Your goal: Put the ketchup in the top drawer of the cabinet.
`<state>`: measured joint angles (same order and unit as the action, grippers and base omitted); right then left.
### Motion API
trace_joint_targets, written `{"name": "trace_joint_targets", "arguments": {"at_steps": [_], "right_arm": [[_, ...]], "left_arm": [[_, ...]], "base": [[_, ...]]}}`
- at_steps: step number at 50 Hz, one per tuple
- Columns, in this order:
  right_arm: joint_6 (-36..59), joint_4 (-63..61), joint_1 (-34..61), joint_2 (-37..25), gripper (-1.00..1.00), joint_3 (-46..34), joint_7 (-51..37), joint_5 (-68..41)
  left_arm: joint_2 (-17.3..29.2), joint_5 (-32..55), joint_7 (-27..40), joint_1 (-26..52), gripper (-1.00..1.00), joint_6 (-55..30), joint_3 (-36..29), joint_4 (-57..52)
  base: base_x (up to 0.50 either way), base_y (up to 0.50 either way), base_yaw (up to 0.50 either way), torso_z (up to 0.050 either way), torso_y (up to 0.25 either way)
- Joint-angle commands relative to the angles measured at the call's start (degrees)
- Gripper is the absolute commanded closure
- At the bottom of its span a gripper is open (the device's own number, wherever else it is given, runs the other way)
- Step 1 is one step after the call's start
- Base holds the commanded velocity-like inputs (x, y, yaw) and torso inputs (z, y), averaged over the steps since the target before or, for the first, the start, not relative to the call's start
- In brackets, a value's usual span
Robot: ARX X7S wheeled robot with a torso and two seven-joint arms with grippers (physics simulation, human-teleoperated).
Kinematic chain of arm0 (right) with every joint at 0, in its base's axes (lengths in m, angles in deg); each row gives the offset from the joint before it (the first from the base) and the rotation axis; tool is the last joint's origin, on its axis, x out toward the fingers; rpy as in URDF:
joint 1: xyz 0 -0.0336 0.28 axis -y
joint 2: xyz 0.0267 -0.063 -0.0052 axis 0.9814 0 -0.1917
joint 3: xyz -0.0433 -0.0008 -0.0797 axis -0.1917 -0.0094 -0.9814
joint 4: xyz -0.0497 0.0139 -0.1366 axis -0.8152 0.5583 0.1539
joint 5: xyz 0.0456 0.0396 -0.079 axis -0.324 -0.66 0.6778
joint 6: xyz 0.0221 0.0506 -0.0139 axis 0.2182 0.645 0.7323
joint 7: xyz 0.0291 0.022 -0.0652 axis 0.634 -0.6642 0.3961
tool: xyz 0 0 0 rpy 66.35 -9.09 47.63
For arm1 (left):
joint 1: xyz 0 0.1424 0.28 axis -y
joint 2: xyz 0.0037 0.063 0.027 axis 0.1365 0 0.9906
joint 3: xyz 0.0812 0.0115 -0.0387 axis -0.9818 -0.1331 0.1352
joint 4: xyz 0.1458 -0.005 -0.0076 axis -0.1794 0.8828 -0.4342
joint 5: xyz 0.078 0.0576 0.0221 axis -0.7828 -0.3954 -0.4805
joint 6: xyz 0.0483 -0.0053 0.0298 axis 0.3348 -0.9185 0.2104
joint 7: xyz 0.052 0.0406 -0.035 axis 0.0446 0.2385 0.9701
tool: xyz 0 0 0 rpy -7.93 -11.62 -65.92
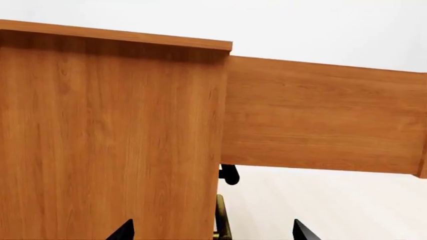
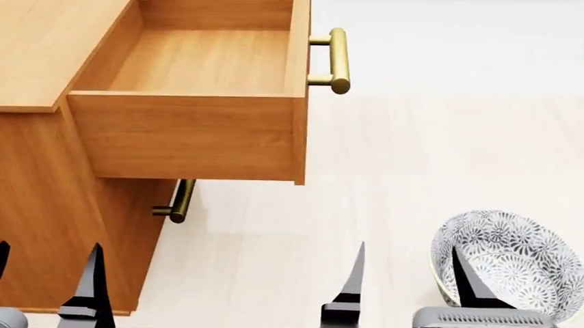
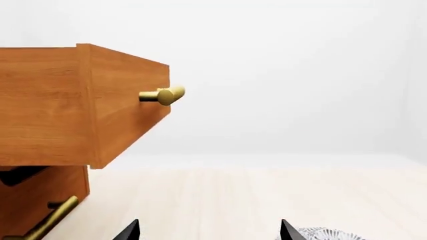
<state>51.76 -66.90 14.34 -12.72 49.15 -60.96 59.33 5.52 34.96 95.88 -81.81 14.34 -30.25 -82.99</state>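
Note:
The cabinet (image 2: 55, 205) stands at the left in the head view. Its top drawer (image 2: 201, 130) is pulled out and its inside looks empty; the brass handle (image 2: 338, 60) is on its front. The ketchup is out of view in every frame. My left gripper (image 2: 46, 277) is open and empty, low beside the cabinet's side (image 1: 107, 140), below the drawer (image 1: 320, 120). My right gripper (image 2: 406, 283) is open and empty over the floor, right of the cabinet. The drawer also shows in the right wrist view (image 3: 60, 105).
A grey-patterned white bowl (image 2: 511, 263) sits at the lower right, just beside my right gripper's outer finger; its rim shows in the right wrist view (image 3: 327, 234). The lower drawer's brass handle (image 2: 180, 203) sticks out under the open drawer. Pale floor lies between cabinet and bowl.

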Motion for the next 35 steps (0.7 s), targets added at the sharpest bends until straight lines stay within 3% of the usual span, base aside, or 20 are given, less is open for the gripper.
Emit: {"name": "trace_joint_targets", "arguments": {"at_steps": [1, 18, 35], "right_arm": [[1.7, -2.3, 0.6, -2.7, -1.00, 1.7, 0.1, -1.2], [1.0, 0.5, 1.1, -7.9, -1.00, 7.5, 2.0, -2.7], [-0.5, 5.5, 0.5, -15.1, -1.00, 15.9, 10.3, -10.4]], "left_arm": [[0.5, 0.2, 0.6, 0.0, -1.00, 0.4, -0.4, 0.3], [1.1, 0.7, 1.8, 0.0, -1.00, 0.7, -0.8, 0.3], [1.1, 1.4, 3.2, 0.4, -1.00, -0.2, -1.7, -0.3]], "base": [[0.00, 0.00, 0.00, 0.000, 0.000], [0.00, 0.00, 0.00, 0.000, 0.000], [0.00, 0.00, 0.00, 0.000, 0.000]]}}
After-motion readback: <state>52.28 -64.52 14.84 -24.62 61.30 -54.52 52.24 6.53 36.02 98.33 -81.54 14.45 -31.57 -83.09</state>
